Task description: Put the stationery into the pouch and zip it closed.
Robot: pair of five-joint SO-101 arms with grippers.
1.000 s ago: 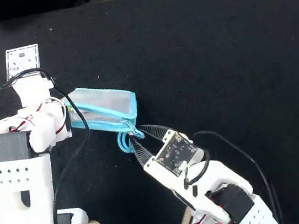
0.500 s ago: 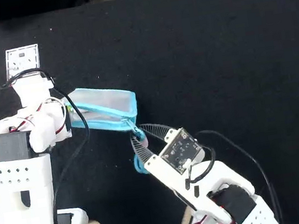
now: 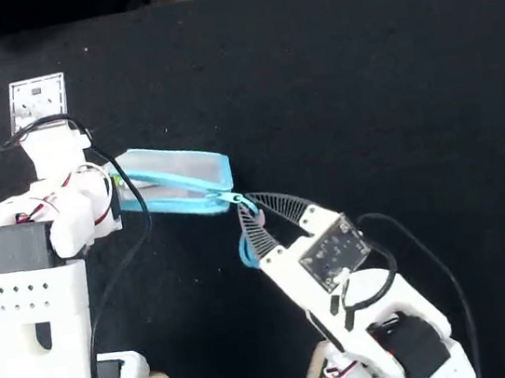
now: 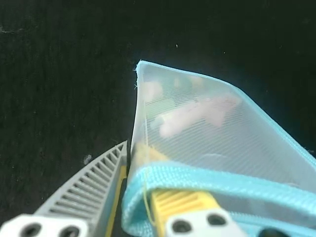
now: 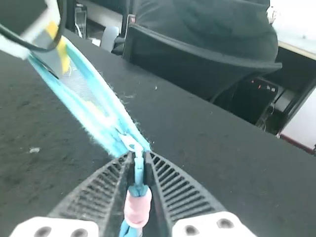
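A translucent mesh pouch (image 3: 176, 183) with light blue trim is stretched between the two arms above the black table. My left gripper (image 3: 118, 198) is shut on its left end; in the left wrist view the fingers (image 4: 89, 202) clamp the blue edge, and pale stationery (image 4: 190, 114) shows through the pouch (image 4: 212, 143). At the pouch's right corner my right gripper (image 3: 249, 216) is shut on the blue zipper pull cord (image 5: 138, 174), with a pink bead (image 5: 138, 206) between its fingers. The zipper slider (image 5: 131, 144) sits at the end of the pouch (image 5: 89, 106).
The white square at the far left is the camera board on my left arm, above the black table (image 3: 379, 86). The right and far parts of the table are open. Chairs and a desk stand in the room behind in the right wrist view.
My right gripper has moved right and slightly away from the robot bases, pulling the zipper cord with it. The pouch's right corner has stretched toward it. The left arm has stayed still.
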